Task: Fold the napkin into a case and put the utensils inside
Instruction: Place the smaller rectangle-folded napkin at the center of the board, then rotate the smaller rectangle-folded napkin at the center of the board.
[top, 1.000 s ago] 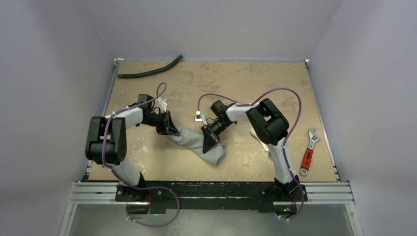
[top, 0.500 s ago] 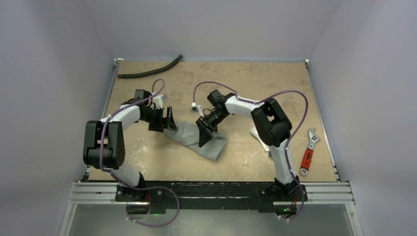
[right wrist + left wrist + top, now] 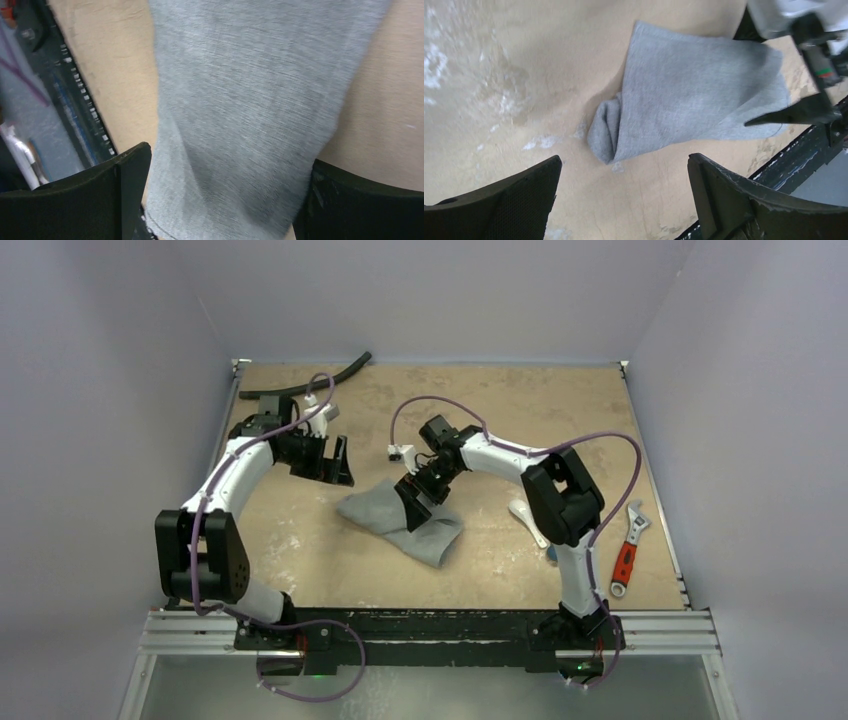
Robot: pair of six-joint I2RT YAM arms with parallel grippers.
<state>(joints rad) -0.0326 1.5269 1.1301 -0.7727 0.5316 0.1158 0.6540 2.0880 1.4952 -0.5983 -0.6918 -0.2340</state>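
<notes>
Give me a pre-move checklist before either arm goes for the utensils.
1. Napkin folded flat: not ok, one corner is bunched.
2. An open edge on it to load through: cannot tell.
3. Left gripper open and off the napkin: ok.
4. Right gripper open above the napkin: ok.
5. Spoon in view, beside the right arm: ok.

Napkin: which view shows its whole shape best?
Left wrist: the napkin lies nearly whole, folded end visible. Top external shows it small, partly under the right hand. Right wrist shows only a blurred middle strip.
</notes>
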